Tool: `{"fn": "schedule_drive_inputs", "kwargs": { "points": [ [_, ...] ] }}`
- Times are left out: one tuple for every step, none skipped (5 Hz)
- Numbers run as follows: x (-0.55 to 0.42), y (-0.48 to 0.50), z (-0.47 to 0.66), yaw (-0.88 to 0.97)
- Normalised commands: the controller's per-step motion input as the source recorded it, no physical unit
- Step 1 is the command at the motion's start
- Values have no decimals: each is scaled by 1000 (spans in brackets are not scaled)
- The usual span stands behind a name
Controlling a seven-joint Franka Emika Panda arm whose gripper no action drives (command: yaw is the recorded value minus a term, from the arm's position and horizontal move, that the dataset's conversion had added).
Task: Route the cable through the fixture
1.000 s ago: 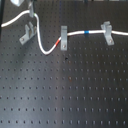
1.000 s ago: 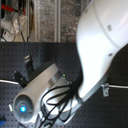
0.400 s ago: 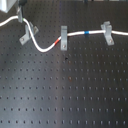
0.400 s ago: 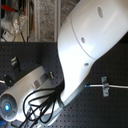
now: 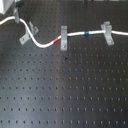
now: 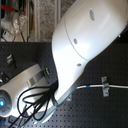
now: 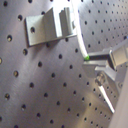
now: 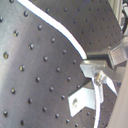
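In the first exterior view you are looking at a black perforated breadboard [image 5: 65, 95] on which the cable [image 5: 75, 35] is running from the first exterior view's upper left, dipping in a curve, then crossing toward the first exterior view's right edge. Its red band [image 5: 56, 38] is lying just beside the middle clip [image 5: 63, 38], on that clip's side toward the first exterior view's left, and its blue band [image 5: 87, 33] is sitting between the middle clip and the right-hand clip [image 5: 107, 33]. The cable is passing through both of these clips. The fixture [image 5: 26, 33], turned diagonally, is standing near the first exterior view's upper left, with the cable's curve passing close by its prongs; you cannot tell here whether the cable is lying between them or beside them. In the second exterior view the white arm [image 6: 85, 45] is filling most of the picture, with a stretch of cable and one clip [image 6: 104, 86] showing past it. In the first wrist view a grey clip [image 7: 52, 25] is lying with the cable running past its prongs. In the second wrist view the cable [image 8: 55, 27] is crossing the board beside another bracket [image 8: 82, 100]. You cannot tell from any view whether the gripper's jaws are wide or narrow.
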Motion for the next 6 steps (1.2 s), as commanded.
{"fn": "schedule_drive_inputs", "kwargs": {
  "points": [
    [52, -14, 42, 0],
    [53, -14, 70, 0],
    [154, -42, 85, 0],
    [138, -37, 96, 0],
    [100, -27, 141, 0],
    [200, -54, 84, 0]
  ]
}}
